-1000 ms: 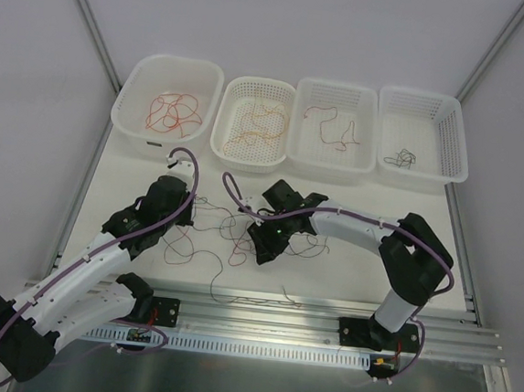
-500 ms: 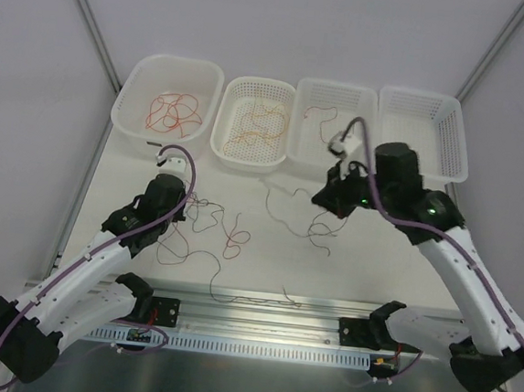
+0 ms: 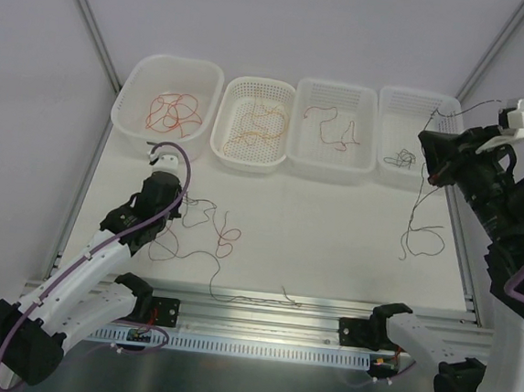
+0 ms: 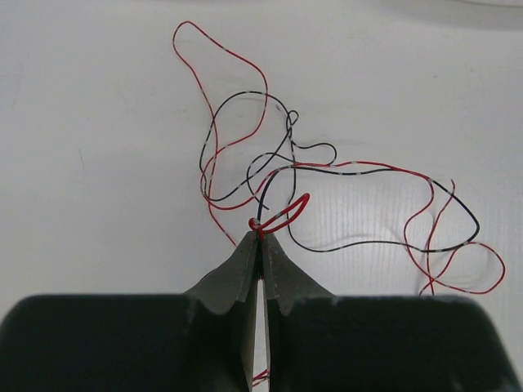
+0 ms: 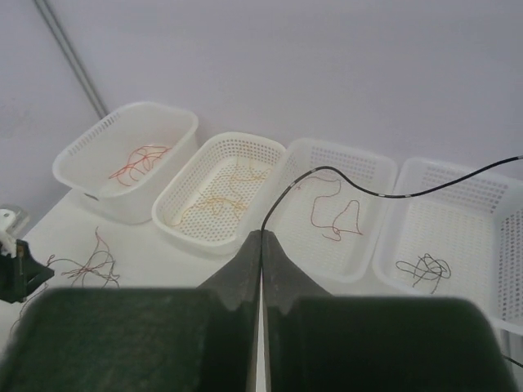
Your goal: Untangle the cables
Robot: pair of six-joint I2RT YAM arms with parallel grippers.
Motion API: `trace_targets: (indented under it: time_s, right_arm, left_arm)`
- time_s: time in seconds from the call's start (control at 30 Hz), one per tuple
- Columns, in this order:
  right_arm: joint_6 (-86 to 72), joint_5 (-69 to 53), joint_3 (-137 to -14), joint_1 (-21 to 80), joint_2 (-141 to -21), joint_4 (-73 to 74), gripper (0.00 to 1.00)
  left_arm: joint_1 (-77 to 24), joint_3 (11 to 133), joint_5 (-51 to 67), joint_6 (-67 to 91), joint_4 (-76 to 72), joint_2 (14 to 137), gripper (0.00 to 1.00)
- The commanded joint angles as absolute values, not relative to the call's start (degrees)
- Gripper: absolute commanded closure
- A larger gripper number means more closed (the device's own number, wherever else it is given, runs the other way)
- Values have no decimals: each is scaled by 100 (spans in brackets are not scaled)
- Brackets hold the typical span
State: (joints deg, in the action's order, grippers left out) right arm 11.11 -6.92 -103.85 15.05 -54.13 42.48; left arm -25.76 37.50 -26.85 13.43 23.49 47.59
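Note:
The tangle of thin red and black cables (image 3: 205, 232) (image 4: 270, 163) lies on the white table just right of my left gripper (image 3: 174, 210). That gripper (image 4: 260, 229) is shut on a red loop at the tangle's near edge. My right gripper (image 3: 427, 162) (image 5: 261, 233) is raised high over the table's right side and is shut on a single black cable (image 5: 384, 194). This black cable (image 3: 414, 214) hangs down from the jaws to a loop on the table, clear of the tangle. A dark red-brown strand (image 3: 253, 298) runs from the tangle to near the front edge.
Several white baskets stand in a row at the back: one (image 3: 177, 60) with red wires, one (image 3: 258, 83) with orange, one (image 3: 338, 86) with a red-brown strand, and one (image 3: 418, 93) with a black bundle. An aluminium rail (image 3: 269, 320) runs along the front.
My right arm has shut on a black cable at the table's middle, then lifted and swung far right, drawing it out of the tangle. The left gripper stayed shut and shifted slightly left.

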Motion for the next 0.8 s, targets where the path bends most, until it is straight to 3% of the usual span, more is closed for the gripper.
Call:
trace_targets:
  time_s: [0.0, 0.4, 0.77]
  right_arm:
    - [1142, -36, -10459, 1363, -6072, 4184, 99]
    - [1555, 264, -11934, 220, -7979, 2866, 99]
    - [1003, -606, -12428, -817, -9763, 1311, 99]
  left_arm:
    - [-2531, 3841, -2339, 1398, 2435, 4746, 98]
    - [-2531, 3850, -1204, 1301, 2285, 5124, 99]
    - [-2531, 3850, -730, 1222, 2127, 5458, 99]
